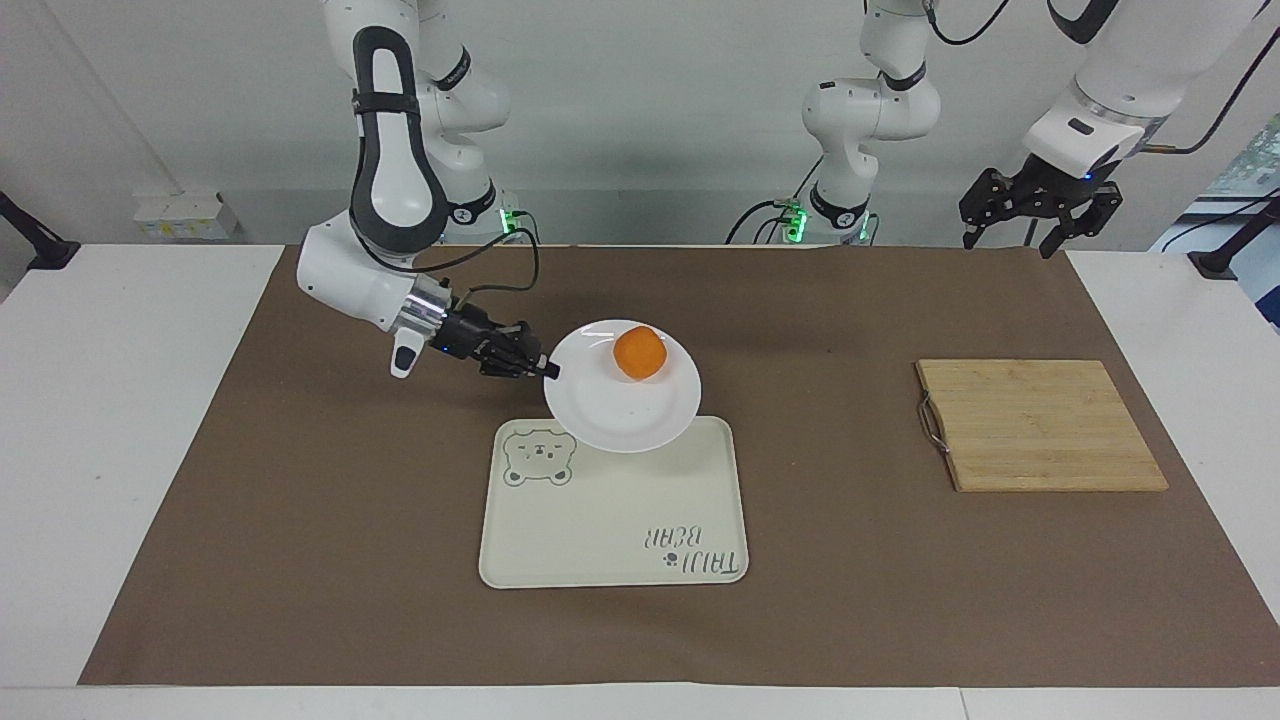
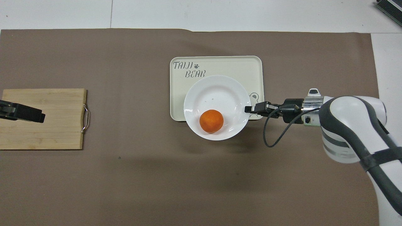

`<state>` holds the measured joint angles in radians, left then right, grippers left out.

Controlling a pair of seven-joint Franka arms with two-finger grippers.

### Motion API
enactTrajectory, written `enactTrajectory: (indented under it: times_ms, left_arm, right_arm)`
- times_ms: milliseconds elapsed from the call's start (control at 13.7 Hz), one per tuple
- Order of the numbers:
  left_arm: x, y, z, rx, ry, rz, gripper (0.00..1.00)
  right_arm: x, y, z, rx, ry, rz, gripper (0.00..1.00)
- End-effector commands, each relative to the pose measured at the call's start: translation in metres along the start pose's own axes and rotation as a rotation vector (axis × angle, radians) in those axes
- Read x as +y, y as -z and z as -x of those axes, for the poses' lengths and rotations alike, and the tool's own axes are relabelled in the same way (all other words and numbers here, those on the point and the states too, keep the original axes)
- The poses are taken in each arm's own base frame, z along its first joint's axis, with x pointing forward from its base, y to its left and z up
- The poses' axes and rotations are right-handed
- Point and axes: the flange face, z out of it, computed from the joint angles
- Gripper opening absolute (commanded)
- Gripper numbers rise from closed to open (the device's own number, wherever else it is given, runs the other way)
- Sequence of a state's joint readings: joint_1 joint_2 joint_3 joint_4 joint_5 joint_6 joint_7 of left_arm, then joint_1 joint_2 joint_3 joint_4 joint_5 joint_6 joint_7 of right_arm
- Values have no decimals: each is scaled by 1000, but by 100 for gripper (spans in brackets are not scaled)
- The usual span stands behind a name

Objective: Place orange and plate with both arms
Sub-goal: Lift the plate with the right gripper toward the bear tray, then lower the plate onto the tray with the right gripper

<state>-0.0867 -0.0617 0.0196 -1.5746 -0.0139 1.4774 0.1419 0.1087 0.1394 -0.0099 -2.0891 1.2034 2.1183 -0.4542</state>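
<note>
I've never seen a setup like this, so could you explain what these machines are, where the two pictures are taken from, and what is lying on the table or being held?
These are two robot arms at a table. One picture looks across the table at them; the other looks down from above their end.

The right gripper is shut on the rim of a white plate, carrying it in the air over the near edge of a cream tray with a bear drawing. An orange sits on the plate.

The left gripper waits, open and empty, above the table's edge, near a wooden board. A brown mat covers the table.
</note>
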Motion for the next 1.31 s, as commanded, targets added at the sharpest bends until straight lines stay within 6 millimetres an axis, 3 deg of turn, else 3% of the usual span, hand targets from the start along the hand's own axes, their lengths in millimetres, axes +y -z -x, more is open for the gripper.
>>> enactTrajectory:
  times_ms: [0,219,438,584,802,948,1240]
  left_arm:
    - [-2,5,1,1,14,-3,100]
    - [-1,5,1,1,13,-3,100]
    - [-1,5,1,1,13,-3,100]
    - [-1,5,1,1,13,-3,100]
    - [-1,5,1,1,13,-3,100]
    - [-1,5,1,1,13,-3,100]
    - [-1,5,1,1,13,-3,100]
  right_arm:
    - [-16,-5,-45,18,-40,-60,0]
    - [-16,-13,-83,70,-79,-127,0]
    - [-2,-29,-108,88,-108,-138,0]
    - [-5,-35,-124,128,-137,-123,0]
    - [20,-47,-126,114,-120,-99,0]
    - [24,-58,-116,81,-69,-73,0]
    - [59,-59,-100,19,-11,-48,0]
